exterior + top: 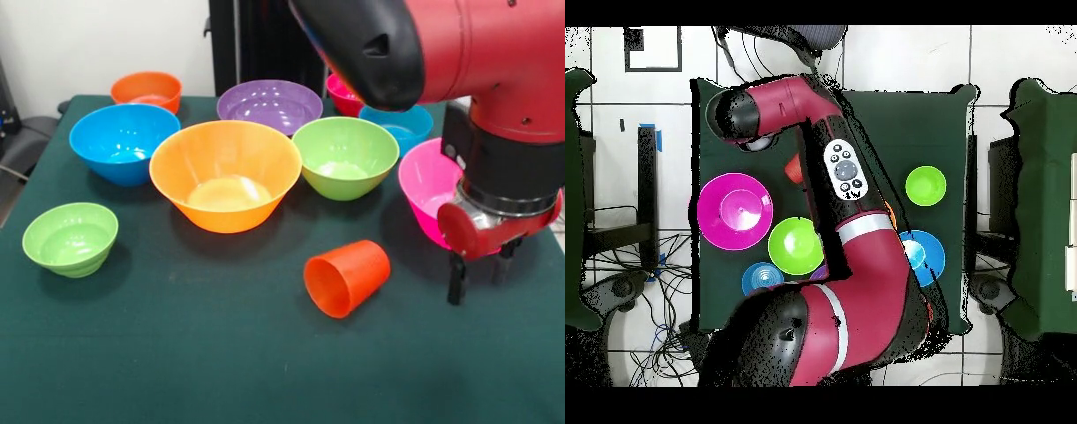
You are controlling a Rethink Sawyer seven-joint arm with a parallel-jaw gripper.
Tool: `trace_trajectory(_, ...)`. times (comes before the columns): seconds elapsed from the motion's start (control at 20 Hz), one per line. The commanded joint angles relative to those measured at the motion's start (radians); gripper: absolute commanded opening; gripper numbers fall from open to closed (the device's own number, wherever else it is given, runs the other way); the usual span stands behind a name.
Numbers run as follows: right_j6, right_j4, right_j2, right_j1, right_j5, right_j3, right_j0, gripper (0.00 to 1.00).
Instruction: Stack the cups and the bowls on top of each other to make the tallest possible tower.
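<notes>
The orange-red cup [346, 277] lies on its side on the green cloth, mouth toward the camera. My gripper [479, 276] hangs just right of it, open and empty, its fingertips [455, 284] close above the cloth in front of the large pink bowl [425, 184]. The bowls stand singly, none nested, so no tower shows: large orange [225, 175], medium blue [124, 141], purple [269, 105], medium green [345, 156], small green [70, 238], small orange [146, 89], magenta-red [342, 94], small blue [399, 125]. In the overhead view the arm hides most; the pink bowl [735, 210] and medium green bowl [796, 245] show.
The arm's red and black body [459, 53] hangs over the table's right side in the front view. The table's near strip [177, 371] holds nothing. A dark chair [26, 141] stands off the left edge.
</notes>
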Motion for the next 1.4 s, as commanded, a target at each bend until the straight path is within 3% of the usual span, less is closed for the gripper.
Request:
trace_trajectory(0.05,-0.217,-0.025,-0.011,0.101,0.102,-0.124,-0.041,1.0)
trace_trajectory(0.45,-0.353,-0.038,0.008,0.15,0.169,-0.193,-0.084,1.0)
trace_trajectory(1.05,-0.409,-0.051,-0.004,0.185,0.39,-0.272,-0.077,1.0)
trace_trajectory(1.4,-0.444,-0.053,0.007,0.199,0.441,-0.291,-0.098,1.0)
